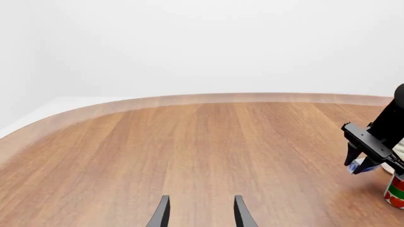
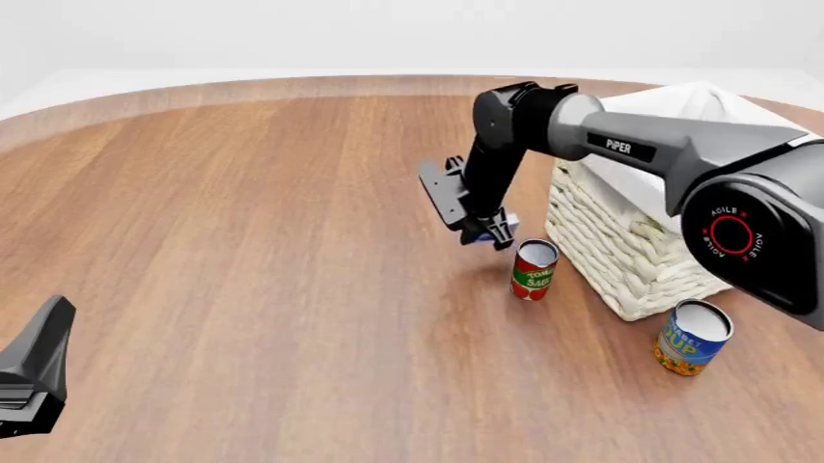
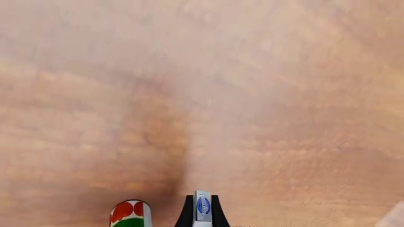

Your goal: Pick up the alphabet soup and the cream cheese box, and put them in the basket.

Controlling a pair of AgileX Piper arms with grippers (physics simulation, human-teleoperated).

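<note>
My right gripper (image 2: 491, 231) is shut on the cream cheese box (image 2: 508, 229), a small pale blue and white box held just above the table, left of the basket (image 2: 634, 253). In the right wrist view the box (image 3: 203, 206) stands edge-on between the black fingers (image 3: 187, 213). The alphabet soup (image 2: 692, 338), a blue and yellow can, stands upright in front of the basket's near corner. My left gripper (image 1: 202, 215) is open and holds nothing, far to the left near the table's front. In the left wrist view the right gripper (image 1: 361, 163) and the box (image 1: 357, 166) show in the distance.
A red-and-green tomato sauce can (image 2: 534, 270) stands upright just right of and below the held box, close to the basket wall; it also shows in the wrist views (image 3: 130, 213) (image 1: 396, 191). The rectangular wooden table's straight edge (image 2: 258, 89) runs along the far side.
</note>
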